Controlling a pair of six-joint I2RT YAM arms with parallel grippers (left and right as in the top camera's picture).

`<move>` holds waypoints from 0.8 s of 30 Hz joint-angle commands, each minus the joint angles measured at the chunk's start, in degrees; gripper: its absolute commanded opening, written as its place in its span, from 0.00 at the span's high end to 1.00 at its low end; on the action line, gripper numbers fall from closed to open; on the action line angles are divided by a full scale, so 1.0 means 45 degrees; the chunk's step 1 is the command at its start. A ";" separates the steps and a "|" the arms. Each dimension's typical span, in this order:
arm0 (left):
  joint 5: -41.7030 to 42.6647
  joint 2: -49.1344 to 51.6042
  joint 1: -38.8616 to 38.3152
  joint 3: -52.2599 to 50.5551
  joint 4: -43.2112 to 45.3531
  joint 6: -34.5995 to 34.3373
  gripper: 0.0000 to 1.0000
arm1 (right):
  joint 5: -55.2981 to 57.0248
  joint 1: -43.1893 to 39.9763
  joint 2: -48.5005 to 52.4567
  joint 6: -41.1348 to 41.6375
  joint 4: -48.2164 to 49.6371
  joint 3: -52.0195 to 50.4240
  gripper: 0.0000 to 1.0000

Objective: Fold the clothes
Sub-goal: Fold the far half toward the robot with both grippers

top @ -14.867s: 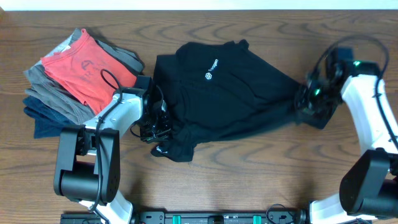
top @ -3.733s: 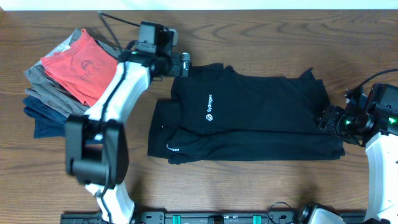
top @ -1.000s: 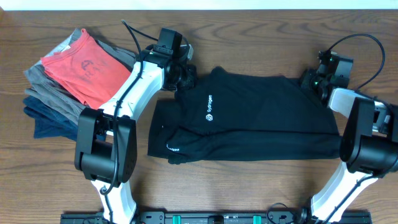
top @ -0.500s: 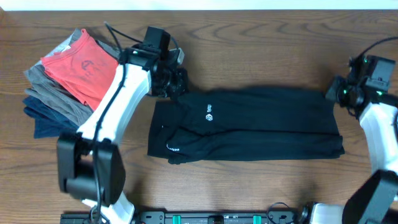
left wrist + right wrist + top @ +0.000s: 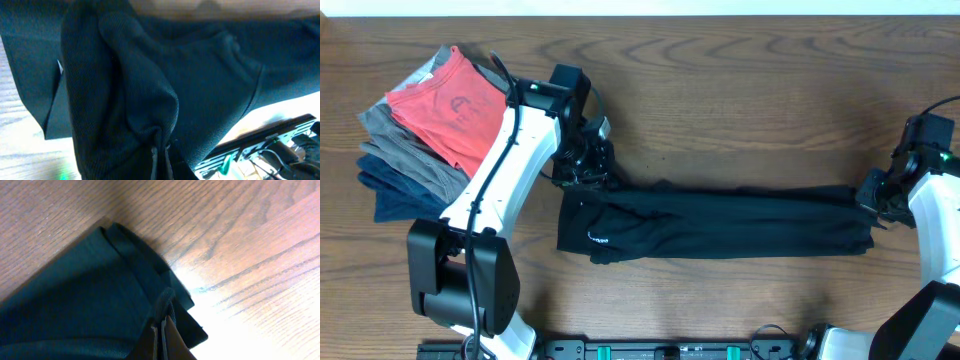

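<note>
The black shirt [image 5: 720, 222] lies as a long narrow band across the table's front middle, with a small white mark near its left end. Its chest logo is hidden. My left gripper [image 5: 582, 172] is shut on the shirt's upper left corner; in the left wrist view the fabric [image 5: 150, 90] bunches between the fingers [image 5: 161, 157]. My right gripper [image 5: 876, 192] is shut on the shirt's upper right corner; in the right wrist view the cloth [image 5: 90, 295] is pinched at the fingertips [image 5: 161, 325].
A pile of folded clothes with a red tee [image 5: 455, 105] on top of grey and navy garments [image 5: 400, 165] sits at the back left. Bare wooden table [image 5: 740, 100] lies behind the shirt.
Both grippers have pulled the shirt's far edge toward the front. The shirt has gone from a wide spread to a narrow band, and the logo is now covered.
</note>
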 commanded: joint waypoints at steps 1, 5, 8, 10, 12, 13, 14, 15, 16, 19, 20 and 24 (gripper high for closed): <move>-0.0058 0.0034 -0.0058 -0.0563 -0.0078 0.0272 0.94 | 0.0631 -0.0219 -0.0141 0.0321 -0.0044 -0.0005 0.99; -0.0058 0.0034 -0.0223 -0.1287 -0.0063 0.0277 0.94 | 0.0641 -0.0219 -0.0141 0.0321 -0.0097 -0.0019 0.99; -0.0058 0.0034 -0.0267 -0.1705 -0.0296 0.0272 0.94 | 0.0641 -0.0219 -0.0141 0.0321 -0.0131 -0.0024 0.94; -0.0058 0.0034 -0.0267 -0.1841 -0.0699 0.0277 0.85 | 0.0636 -0.0228 -0.0141 0.0321 -0.0199 -0.0024 0.76; -0.0063 0.0034 -0.0267 -0.1851 -0.1098 0.0277 0.52 | 0.0636 -0.0262 -0.0141 0.0306 -0.0379 -0.0024 0.62; -0.0063 0.0034 -0.0267 -0.1851 -0.1287 0.0277 0.46 | 0.0631 -0.0325 -0.0141 0.0209 -0.0510 -0.0024 0.57; -0.0063 0.0034 -0.0267 -0.1851 -0.1394 0.0277 0.41 | 0.0631 -0.0423 -0.0141 0.0117 -0.0646 -0.0024 0.54; -0.0063 0.0034 -0.0267 -0.1851 -0.1413 0.0277 0.39 | 0.0568 -0.0529 -0.0141 0.0000 -0.0738 -0.0024 0.50; -0.0058 0.0034 -0.0267 -0.1851 -0.1409 0.0277 0.39 | 0.0369 -0.0661 -0.0136 -0.0238 -0.0826 -0.0024 0.46; -0.0063 0.0034 -0.0267 -0.1851 -0.1326 0.0277 0.39 | -0.0588 -0.1044 -0.0058 -0.0928 -0.1073 -0.0024 0.41; -0.0063 0.0034 -0.0267 -0.1851 -0.1282 0.0282 0.39 | -0.0889 -0.1200 0.0015 -0.1083 -0.1151 -0.0024 0.39; -0.0063 0.0034 -0.0267 -0.1851 -0.1195 0.0282 0.39 | -0.1384 -0.1778 0.0656 -0.1438 -0.1117 -0.0024 0.37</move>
